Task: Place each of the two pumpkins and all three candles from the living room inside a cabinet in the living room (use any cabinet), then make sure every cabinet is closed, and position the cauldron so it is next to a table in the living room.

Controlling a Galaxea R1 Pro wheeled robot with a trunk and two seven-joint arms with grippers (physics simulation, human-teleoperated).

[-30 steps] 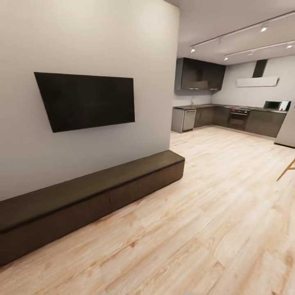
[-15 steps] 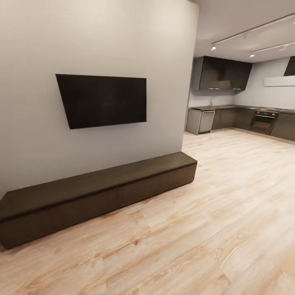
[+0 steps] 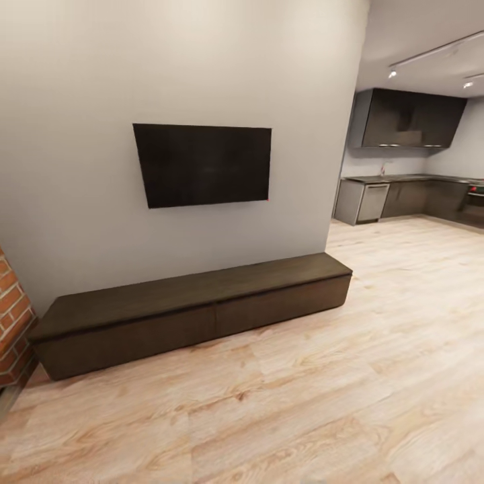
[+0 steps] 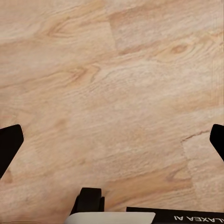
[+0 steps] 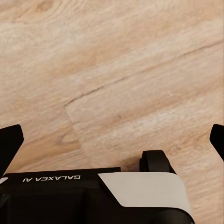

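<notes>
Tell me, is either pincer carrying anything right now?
Nothing is held. The left pincer and right pincer both stand open with only bare wood floor between their fingers.

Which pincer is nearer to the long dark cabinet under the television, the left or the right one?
Probably left: the cabinet lies ahead, toward the robot's left. The left pincer and right pincer both hang open over floor.

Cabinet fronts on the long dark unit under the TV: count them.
2. The cabinet shows one seam near its middle, so one front lies toward the brick wall and one front toward the kitchen. Both look closed; fainter seams may be hidden.
</notes>
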